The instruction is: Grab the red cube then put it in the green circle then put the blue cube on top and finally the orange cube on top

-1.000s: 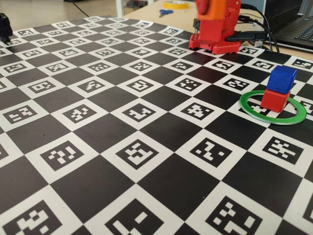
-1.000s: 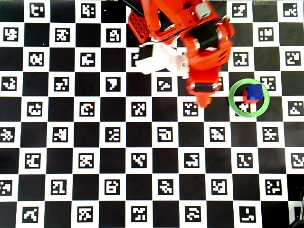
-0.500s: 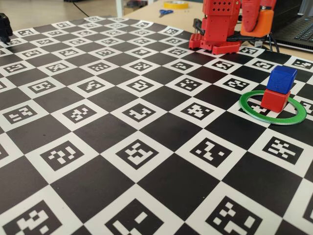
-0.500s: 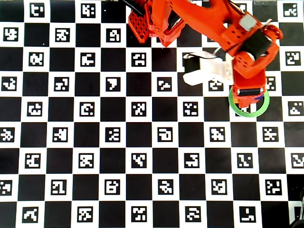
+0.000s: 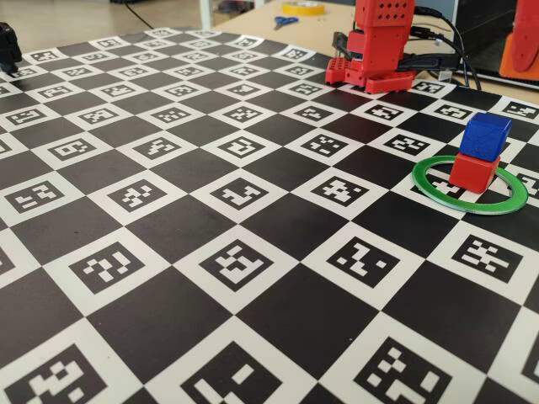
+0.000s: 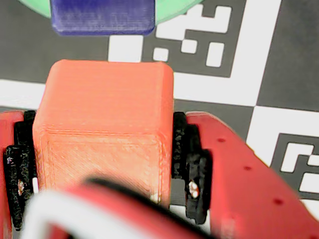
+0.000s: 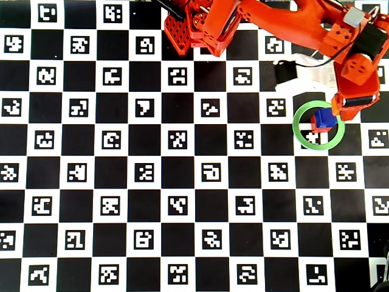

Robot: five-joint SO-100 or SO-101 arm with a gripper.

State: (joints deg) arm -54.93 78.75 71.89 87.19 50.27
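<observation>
The blue cube (image 5: 486, 135) sits on the red cube (image 5: 474, 172) inside the green circle (image 5: 431, 185). In the wrist view my gripper (image 6: 104, 149) is shut on the orange cube (image 6: 104, 119), whose sides touch both black pads (image 6: 192, 154). It hangs in the air, with the blue cube (image 6: 102, 17) and a bit of the green circle (image 6: 174, 6) just ahead at the top edge. From overhead, the gripper (image 7: 344, 113) hovers at the ring's upper right, beside the blue cube (image 7: 325, 117); the red cube (image 7: 315, 126) peeks out below it. The green circle (image 7: 304, 137) lies flat.
A black-and-white checkered marker mat (image 5: 253, 210) covers the table. The red arm base (image 5: 379, 50) stands at the back, with cables (image 5: 438, 59) to its right. Scissors (image 5: 285, 20) and a yellow tape roll (image 5: 307, 7) lie beyond the mat. A black object (image 5: 8, 46) stands far left.
The arm has swung right, from the board's upper middle to the green circle, carrying the orange cube. The red and blue stack has not moved.
</observation>
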